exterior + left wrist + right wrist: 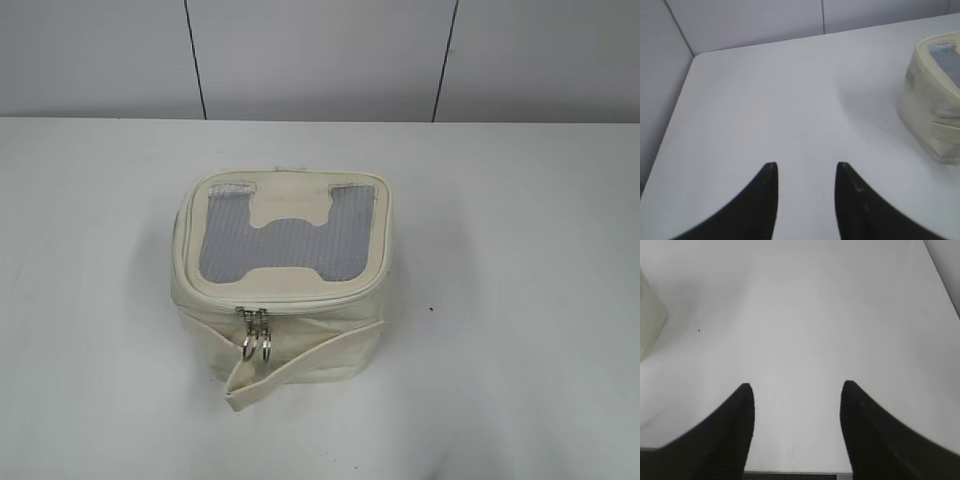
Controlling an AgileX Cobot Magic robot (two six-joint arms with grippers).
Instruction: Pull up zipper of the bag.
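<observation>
Sitting mid-table (90, 300): cream bag (285, 285), zipper (254, 325) sliders paired at its front, seen whole only from outside. Spread apart over bare table in wrist views: left gripper (805, 167), right gripper (796, 387).

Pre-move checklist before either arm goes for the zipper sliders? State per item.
1. Bag upright on the table, lid facing up: ok.
2. Zipper sliders located: ok, both sit together at the front-left corner, ring pulls hanging down.
3. Sliders clear of obstruction: not ok, the loose strap end lies just under the rings.
4. Left gripper open and empty: ok, over bare table left of the bag.
5. Right gripper open and empty: ok, bag only at its frame's left edge.
6. Zipper track fully closed around the lid: cannot tell, the back side is hidden.
</observation>
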